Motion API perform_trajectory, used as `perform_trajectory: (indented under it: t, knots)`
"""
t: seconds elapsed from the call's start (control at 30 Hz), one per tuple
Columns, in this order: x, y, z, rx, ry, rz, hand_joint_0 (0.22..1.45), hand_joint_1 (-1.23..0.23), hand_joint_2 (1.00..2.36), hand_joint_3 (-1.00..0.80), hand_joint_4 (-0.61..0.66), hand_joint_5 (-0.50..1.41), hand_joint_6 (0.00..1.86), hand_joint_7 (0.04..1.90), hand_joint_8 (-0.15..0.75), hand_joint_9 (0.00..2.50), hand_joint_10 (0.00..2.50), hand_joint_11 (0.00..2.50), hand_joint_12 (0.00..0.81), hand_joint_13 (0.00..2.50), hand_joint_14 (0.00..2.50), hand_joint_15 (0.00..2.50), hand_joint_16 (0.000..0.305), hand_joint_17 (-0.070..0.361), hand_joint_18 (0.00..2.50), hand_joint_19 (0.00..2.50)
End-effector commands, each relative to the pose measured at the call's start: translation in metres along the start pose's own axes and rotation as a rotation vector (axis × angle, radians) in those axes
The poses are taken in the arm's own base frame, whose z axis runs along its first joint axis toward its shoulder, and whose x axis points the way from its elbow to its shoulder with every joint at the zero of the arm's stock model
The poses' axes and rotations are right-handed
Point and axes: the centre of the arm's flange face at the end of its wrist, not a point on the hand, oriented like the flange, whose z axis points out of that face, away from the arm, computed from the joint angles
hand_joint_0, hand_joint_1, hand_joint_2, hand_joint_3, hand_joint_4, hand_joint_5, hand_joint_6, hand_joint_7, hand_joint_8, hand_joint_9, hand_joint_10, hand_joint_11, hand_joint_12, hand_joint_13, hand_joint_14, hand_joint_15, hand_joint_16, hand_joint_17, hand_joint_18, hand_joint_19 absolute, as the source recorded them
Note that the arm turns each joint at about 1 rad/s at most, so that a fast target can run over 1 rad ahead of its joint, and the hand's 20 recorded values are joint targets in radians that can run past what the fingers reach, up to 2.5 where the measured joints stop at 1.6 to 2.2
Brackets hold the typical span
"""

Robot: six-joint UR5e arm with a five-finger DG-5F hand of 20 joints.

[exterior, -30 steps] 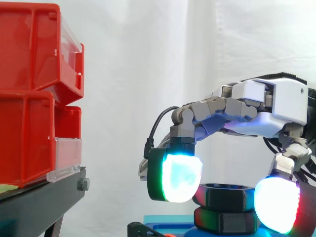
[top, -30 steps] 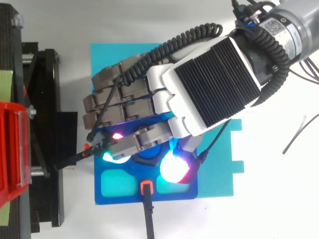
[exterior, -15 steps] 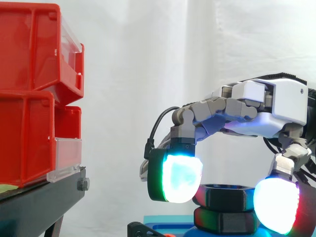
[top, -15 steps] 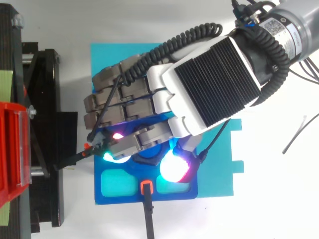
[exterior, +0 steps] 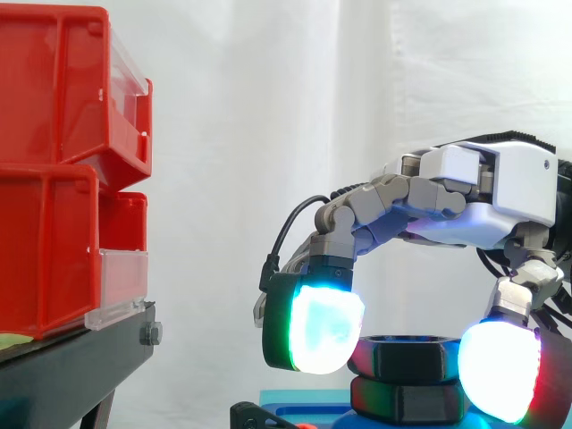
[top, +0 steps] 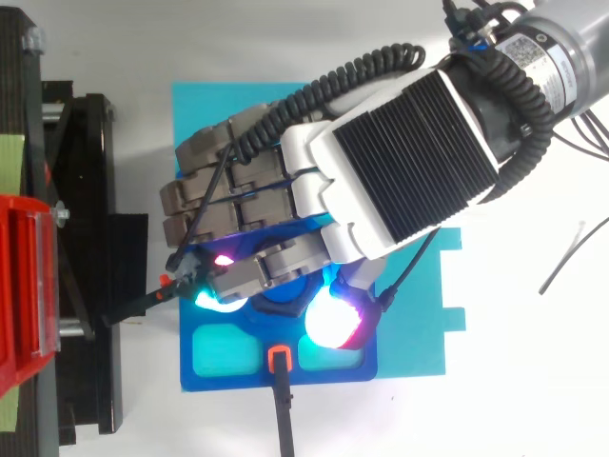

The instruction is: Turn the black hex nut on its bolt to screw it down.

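1. As the hand [exterior: 500, 188] arches over the fixture, the nearest thing is its cyan-and-green fingertip pad [exterior: 315, 327]. It has just dipped, sitting lower and a touch further left than 1 s ago, and it now overlaps the left flank of the black hex nut [exterior: 404, 354].
2. The white-and-red thumb pad [exterior: 499, 371] has held its spot at the nut's right flank. So finger and thumb are curled round the nut from 2 sides. I read that as a loosening grip, though the actual touch points sit behind the glow.
3. The nut looks to be where it was, riding on a second black hex piece [exterior: 407, 398] above the blue base [top: 219, 376]. My call is that the finger is easing outward to let go, with little opening gained so far.
4. The bolt's thread is hidden by the nut and the piece under it, so how far there is left to screw down cannot be told.
5. From above, the palm and fingers cover the nut, and the 2 pads peep out at the hand's lower edge.
6. In the side view the base is cut off by the frame's lower edge.
7. Further back, the cyan mat [top: 423, 324], the red bins [exterior: 49, 223] and their black stand [exterior: 80, 357] have not budged.
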Motion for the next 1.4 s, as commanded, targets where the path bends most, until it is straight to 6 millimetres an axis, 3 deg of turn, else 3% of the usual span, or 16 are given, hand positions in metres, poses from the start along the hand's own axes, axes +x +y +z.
perform_trajectory:
  t: [0.0,0.2,0.43,0.47,0.67,0.8,1.17,1.37]
  knots:
    - [0.0,-0.001,0.0,0.001,0.0,0.0,0.51,-0.85,1.0,-0.5,0.27,-0.18,0.7,0.93,0.283,0.67,0.01,0.32,0.339,0.68,0.01,0.34,0.049,0.111,0.63,0.39]
    - [0.0,-0.001,0.0,0.001,0.0,0.0,0.42,-0.65,1.0,-0.5,0.32,-0.16,0.61,1.03,0.318,0.69,0.01,0.31,0.378,0.71,0.01,0.34,0.057,0.129,0.66,0.38]
    - [-0.004,0.001,0.004,-0.004,-0.005,0.0,0.41,-0.63,1.0,-0.5,0.32,-0.15,0.5,1.15,0.322,0.68,0.01,0.3,0.386,0.69,0.01,0.32,0.059,0.133,0.65,0.38]
    - [-0.022,-0.003,0.012,-0.006,-0.026,-0.016,0.41,-0.63,1.0,-0.5,0.32,-0.16,0.5,1.11,0.322,0.68,0.01,0.29,0.386,0.69,0.01,0.32,0.059,0.134,0.64,0.38]
    - [-0.043,-0.003,0.019,-0.015,-0.001,-0.002,0.4,-0.6,1.0,-0.5,0.31,-0.17,0.5,1.04,0.321,0.66,0.01,0.28,0.394,0.68,0.01,0.31,0.061,0.136,0.63,0.38]
    - [-0.069,0.0,0.021,-0.015,0.035,-0.007,0.39,-0.58,1.0,-0.5,0.31,-0.18,0.5,1.02,0.325,0.66,0.01,0.28,0.397,0.68,0.01,0.3,0.061,0.137,0.63,0.38]
    - [-0.119,0.012,-0.003,0.032,0.122,-0.052,0.4,-0.55,1.0,-0.5,0.31,-0.17,0.5,1.01,0.325,0.66,0.01,0.28,0.398,0.67,0.01,0.28,0.061,0.136,0.62,0.38]
    - [-0.129,0.023,-0.025,0.081,0.19,-0.05,0.41,-0.54,1.0,-0.5,0.3,-0.17,0.5,0.99,0.322,0.66,0.01,0.27,0.399,0.65,0.01,0.25,0.06,0.135,0.62,0.37]
